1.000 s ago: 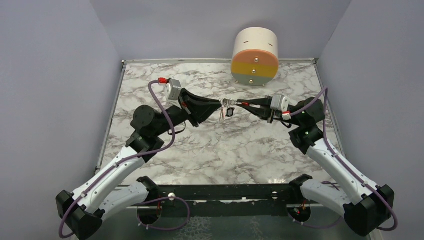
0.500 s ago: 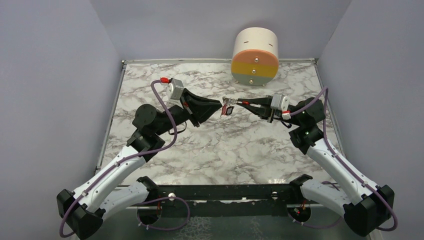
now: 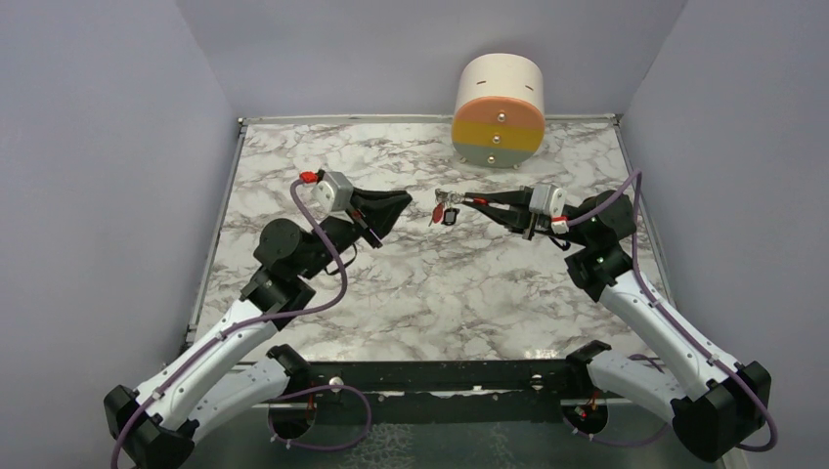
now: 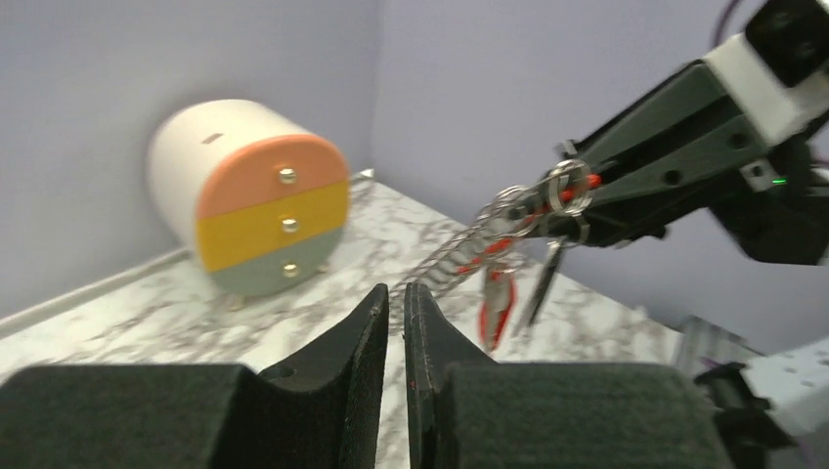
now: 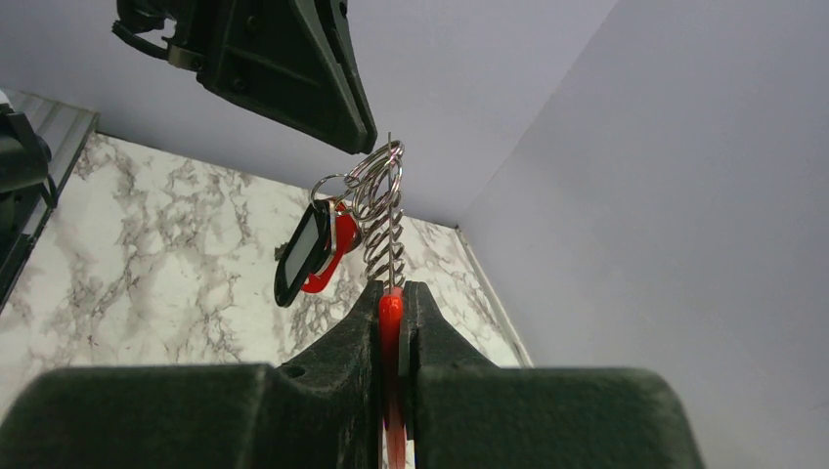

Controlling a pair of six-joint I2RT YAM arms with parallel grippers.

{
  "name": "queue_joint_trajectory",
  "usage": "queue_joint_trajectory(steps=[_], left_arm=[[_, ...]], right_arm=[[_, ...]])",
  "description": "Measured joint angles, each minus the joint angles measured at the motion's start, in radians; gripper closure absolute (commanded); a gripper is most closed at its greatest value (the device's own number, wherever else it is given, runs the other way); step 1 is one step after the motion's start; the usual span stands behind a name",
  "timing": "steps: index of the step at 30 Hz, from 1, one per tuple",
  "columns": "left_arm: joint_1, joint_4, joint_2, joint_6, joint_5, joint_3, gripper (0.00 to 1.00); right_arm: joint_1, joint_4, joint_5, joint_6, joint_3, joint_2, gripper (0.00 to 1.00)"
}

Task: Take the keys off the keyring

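My right gripper [image 3: 476, 202] [image 5: 393, 288] is shut on the red clip [image 5: 391, 315] of the keyring and holds it above the table. The silver coiled spring [image 5: 386, 244] [image 4: 459, 256] and thin rings [image 5: 376, 176] [image 4: 570, 188] stick out past its tips. A dark-headed key [image 5: 301, 252] [image 3: 451, 218] and a red-headed key [image 5: 342, 236] [image 4: 497, 303] hang from a ring. My left gripper [image 3: 408, 200] [image 4: 396, 290] sits a short way left of the keys, touching nothing. A narrow gap shows between its jaws and nothing lies in it.
A round drawer unit [image 3: 499, 110] [image 4: 259, 200] with orange, yellow and green fronts stands at the back of the marble table [image 3: 440, 293]. Grey walls close in the left, right and far sides.
My left gripper has drawn back to the left, away from the keys it was touching. The keys now hang from the ring. My right gripper has stayed in place.
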Motion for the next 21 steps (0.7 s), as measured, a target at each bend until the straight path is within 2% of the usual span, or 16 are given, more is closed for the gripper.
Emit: queue_joint_trajectory(steps=[4, 8, 14, 21], left_arm=[[0.0, -0.004, -0.063, 0.129, -0.145, -0.068, 0.87], [0.0, 0.052, -0.08, 0.216, -0.181, -0.133, 0.84], [0.0, 0.183, -0.064, 0.289, -0.065, -0.19, 0.79], [0.0, 0.398, -0.027, 0.288, 0.086, -0.208, 0.78]], right_arm=[[0.0, 0.0, -0.003, 0.003, 0.0, 0.0, 0.98], [0.0, 0.001, -0.023, 0.021, 0.0, 0.0, 0.98], [0.0, 0.023, -0.072, 0.055, 0.0, 0.005, 0.98], [0.0, 0.058, -0.125, 0.096, 0.0, 0.014, 0.98]])
